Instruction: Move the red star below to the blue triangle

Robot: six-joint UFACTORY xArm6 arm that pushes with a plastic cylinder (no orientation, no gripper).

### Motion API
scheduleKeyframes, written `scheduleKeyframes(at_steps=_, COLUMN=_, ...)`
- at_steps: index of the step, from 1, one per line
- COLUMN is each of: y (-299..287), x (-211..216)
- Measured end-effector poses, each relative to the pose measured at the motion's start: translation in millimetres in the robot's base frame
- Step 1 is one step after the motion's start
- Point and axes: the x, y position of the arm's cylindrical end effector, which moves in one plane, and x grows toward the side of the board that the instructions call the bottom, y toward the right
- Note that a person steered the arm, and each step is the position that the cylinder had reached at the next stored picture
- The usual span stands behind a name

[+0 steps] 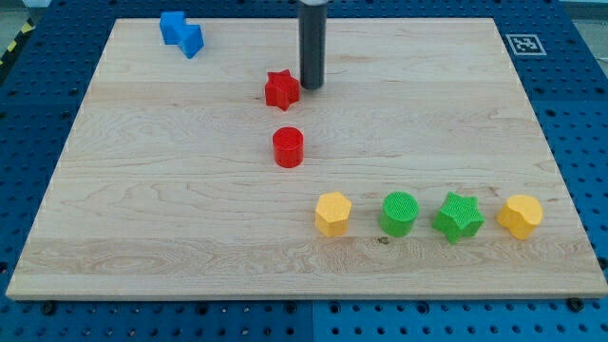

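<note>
The red star (281, 89) lies on the wooden board, above its middle. My tip (312, 85) stands just to the star's right, very close to it or touching it. The blue triangle (192, 41) lies near the view's top left, touching a blue cube (172, 26) on its upper left. The star is well to the right of and below the triangle.
A red cylinder (288, 147) sits just below the star. Along the view's lower right runs a row: a yellow hexagon (333, 214), a green cylinder (400, 213), a green star (459, 217) and a yellow block (521, 216). The board's edge (304, 294) borders a blue pegboard table.
</note>
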Motion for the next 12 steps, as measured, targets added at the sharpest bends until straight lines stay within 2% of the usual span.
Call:
scheduleKeyframes(at_steps=1, y=6.1, x=23.2)
scheduleKeyframes(at_steps=3, y=-52.6, x=15.4)
scheduleKeyframes(at_steps=5, y=-67.9, x=-24.6)
scheduleKeyframes(at_steps=7, y=-125.3, x=-49.9)
scheduleKeyframes(at_steps=11, y=-174.0, x=-57.4)
scheduleKeyframes(at_steps=12, y=-175.0, x=-31.7)
